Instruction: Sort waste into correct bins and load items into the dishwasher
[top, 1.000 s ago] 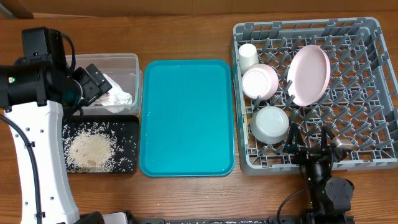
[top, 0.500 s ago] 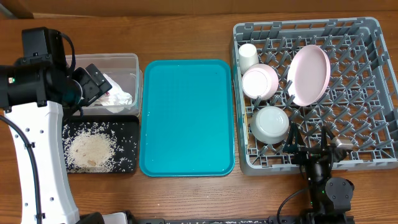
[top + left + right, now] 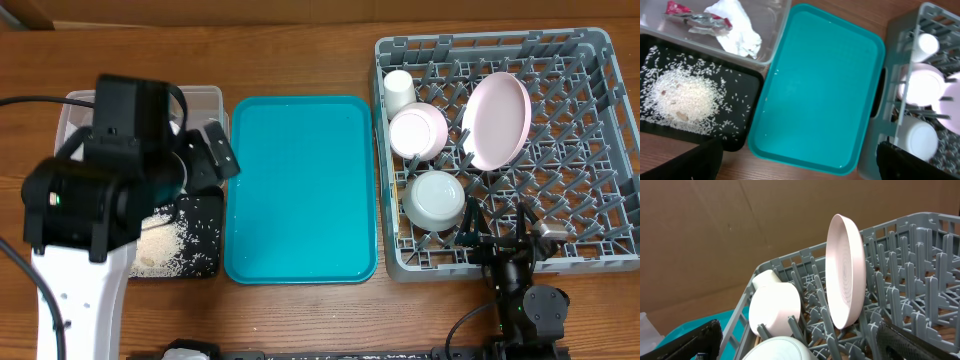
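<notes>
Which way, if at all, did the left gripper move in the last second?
Yes. Overhead, the left gripper shifted right, from over the clear tub to its right edge, beside the teal tray.

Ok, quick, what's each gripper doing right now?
Left gripper: open, holding nothing.
Right gripper: open, holding nothing.

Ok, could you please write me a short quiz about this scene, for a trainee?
1. True or false: the rice lies in the black tray.
2. Where is the crumpled napkin? A) teal tray B) clear tub C) black tray
3. How many bowls sit in the dish rack?
Key: 1 true; 2 B; 3 two.
</notes>
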Motion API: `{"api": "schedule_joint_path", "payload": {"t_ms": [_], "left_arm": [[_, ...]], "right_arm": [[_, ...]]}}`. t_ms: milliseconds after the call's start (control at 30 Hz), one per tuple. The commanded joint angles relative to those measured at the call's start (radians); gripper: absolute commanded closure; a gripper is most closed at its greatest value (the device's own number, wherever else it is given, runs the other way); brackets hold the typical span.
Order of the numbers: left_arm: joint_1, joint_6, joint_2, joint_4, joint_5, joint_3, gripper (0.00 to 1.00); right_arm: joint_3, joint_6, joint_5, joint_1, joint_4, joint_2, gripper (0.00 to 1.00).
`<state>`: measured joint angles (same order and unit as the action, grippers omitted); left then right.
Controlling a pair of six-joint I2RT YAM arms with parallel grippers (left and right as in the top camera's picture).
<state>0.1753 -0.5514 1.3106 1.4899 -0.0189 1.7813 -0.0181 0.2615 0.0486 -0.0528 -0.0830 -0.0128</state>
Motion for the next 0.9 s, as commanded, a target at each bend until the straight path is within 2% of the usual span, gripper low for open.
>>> {"api": "schedule_joint_path", "payload": {"t_ms": [0,167,300,867], "left_arm": [[0.017,-0.003,-0.05,-0.002,-0.006,0.014,0.0],[0.015,-0.025,-0.105,-0.011,-0.007,-0.002,0.0],[0.014,-0.024,-0.166,-0.11,-0.019,-0.072,0.0],[-0.055,-0.025,-0.515,-1.001,-0.011,-0.766,0.0]], "right_arm": [[0.01,0.001,-0.006,0.003,0.003,0.01,0.0],[0.01,0.001,-0.006,0.003,0.003,0.01,0.0],[0.01,0.001,-0.006,0.003,0.003,0.01,0.0],[0.01,0.001,-0.006,0.003,0.003,0.01,0.0]]}}
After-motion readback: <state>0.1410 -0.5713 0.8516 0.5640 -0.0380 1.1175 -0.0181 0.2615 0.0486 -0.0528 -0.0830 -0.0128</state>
